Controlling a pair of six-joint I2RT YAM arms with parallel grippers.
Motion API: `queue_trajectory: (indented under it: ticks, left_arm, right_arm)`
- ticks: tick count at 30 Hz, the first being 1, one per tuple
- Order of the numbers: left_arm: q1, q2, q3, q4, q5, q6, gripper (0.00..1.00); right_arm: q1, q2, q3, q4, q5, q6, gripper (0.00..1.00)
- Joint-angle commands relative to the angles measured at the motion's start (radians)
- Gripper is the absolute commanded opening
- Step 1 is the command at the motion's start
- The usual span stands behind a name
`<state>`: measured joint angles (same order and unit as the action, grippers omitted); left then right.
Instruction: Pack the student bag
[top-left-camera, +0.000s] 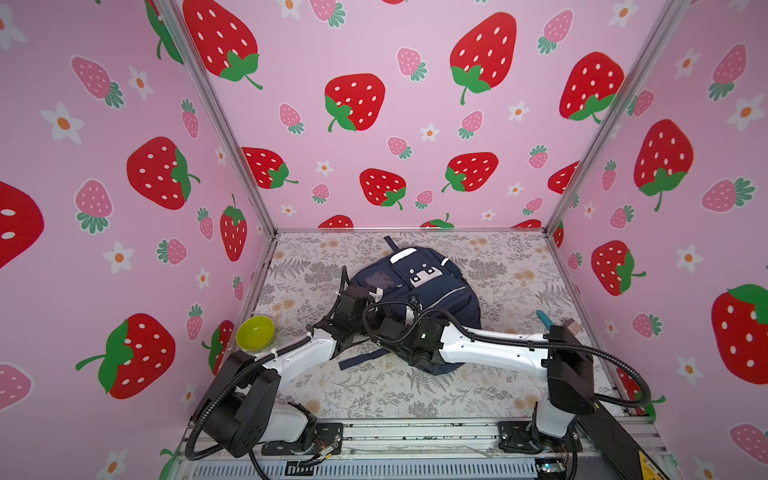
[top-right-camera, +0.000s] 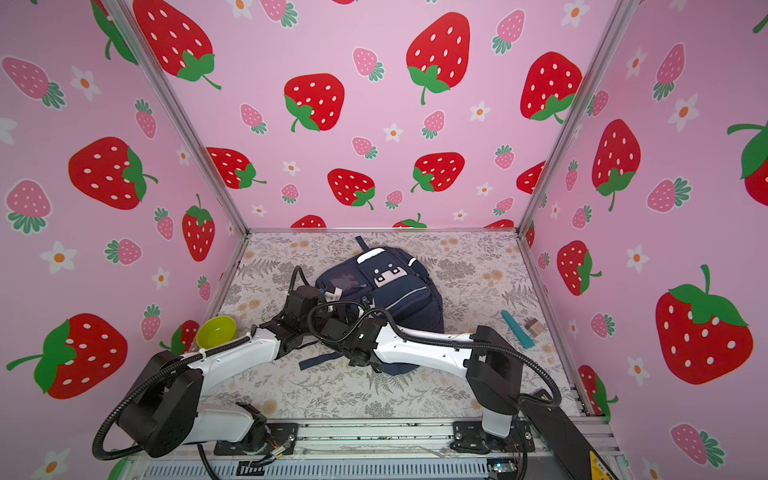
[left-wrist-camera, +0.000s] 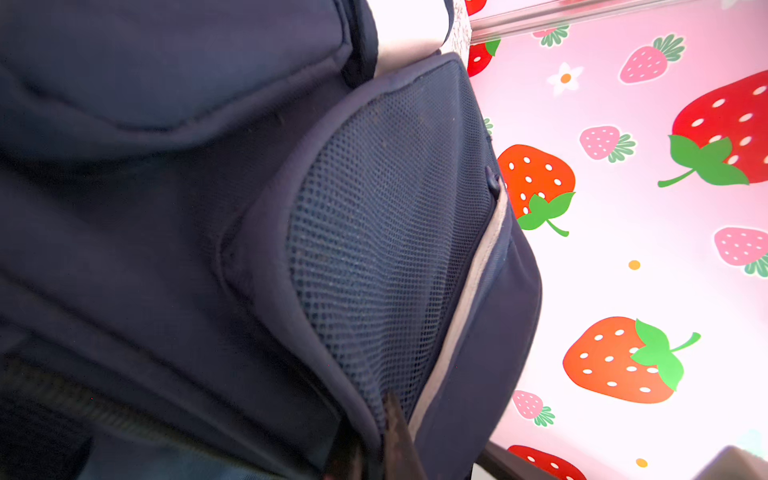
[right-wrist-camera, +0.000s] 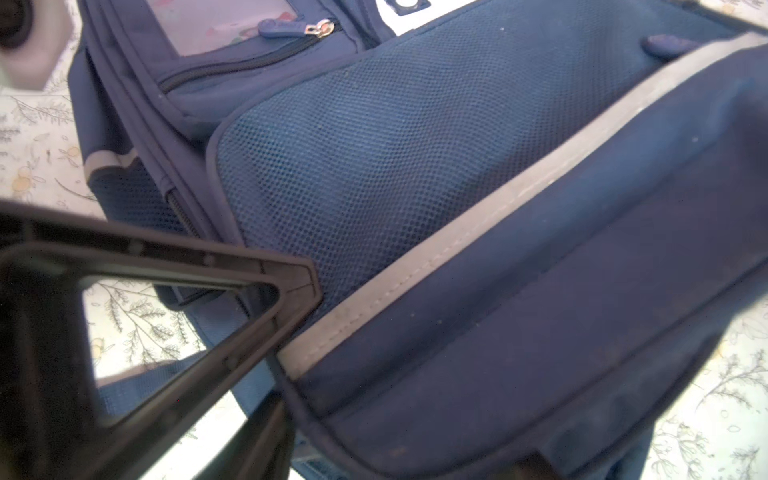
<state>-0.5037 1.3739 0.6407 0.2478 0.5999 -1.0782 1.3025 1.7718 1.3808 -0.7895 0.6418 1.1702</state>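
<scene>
The student bag (top-left-camera: 432, 286) (top-right-camera: 399, 286), a navy backpack with a white-and-navy patch, lies flat in the middle of the table in both top views. My left gripper (top-left-camera: 374, 297) (top-right-camera: 330, 296) is at the bag's left side. In the left wrist view the left gripper (left-wrist-camera: 376, 440) is shut on the bag's piped mesh-pocket edge (left-wrist-camera: 374, 249). My right gripper (top-left-camera: 405, 316) (top-right-camera: 353, 318) hangs over the bag's near half. In the right wrist view a fold of the bag (right-wrist-camera: 498, 249) lies between the right gripper's (right-wrist-camera: 415, 449) spread fingers (right-wrist-camera: 232, 332); whether they press it is unclear.
A lime green bowl (top-left-camera: 255, 332) (top-right-camera: 216, 331) sits at the table's left edge. A teal stick (top-left-camera: 543, 318) (top-right-camera: 517, 328) and a small brown block (top-left-camera: 572, 325) (top-right-camera: 534, 326) lie at the right. A loose navy strap (top-left-camera: 361, 359) trails toward the front. Strawberry-print walls enclose three sides.
</scene>
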Motion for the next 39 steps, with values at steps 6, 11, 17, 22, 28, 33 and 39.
queue_trajectory:
  ticks: [6, 11, 17, 22, 28, 33, 39]
  left_arm:
    - [-0.012, 0.004, 0.057, 0.046, 0.069, 0.039, 0.0]
    - [-0.012, 0.013, 0.06, 0.033, 0.066, 0.049, 0.0]
    - [-0.011, 0.013, 0.06, 0.005, 0.057, 0.071, 0.0]
    - [-0.011, 0.017, 0.056, 0.002, 0.052, 0.075, 0.0]
    - [-0.012, 0.021, 0.054, -0.014, 0.045, 0.087, 0.0]
    - [-0.009, 0.019, 0.055, -0.038, 0.03, 0.093, 0.0]
    - [0.036, 0.013, 0.064, -0.1, 0.016, 0.094, 0.0]
  right_arm:
    - [-0.018, -0.076, -0.082, -0.057, 0.015, 0.044, 0.42]
    - [-0.013, -0.087, -0.086, -0.081, 0.019, 0.058, 0.35]
    - [-0.006, -0.086, -0.08, -0.115, 0.033, 0.069, 0.25]
    - [0.002, -0.072, -0.061, -0.13, 0.039, 0.066, 0.18]
    - [0.015, -0.073, -0.042, -0.142, 0.043, 0.068, 0.12]
    - [0.021, -0.097, -0.053, -0.155, 0.046, 0.078, 0.0]
    - [0.026, -0.187, -0.129, -0.14, 0.06, 0.076, 0.0]
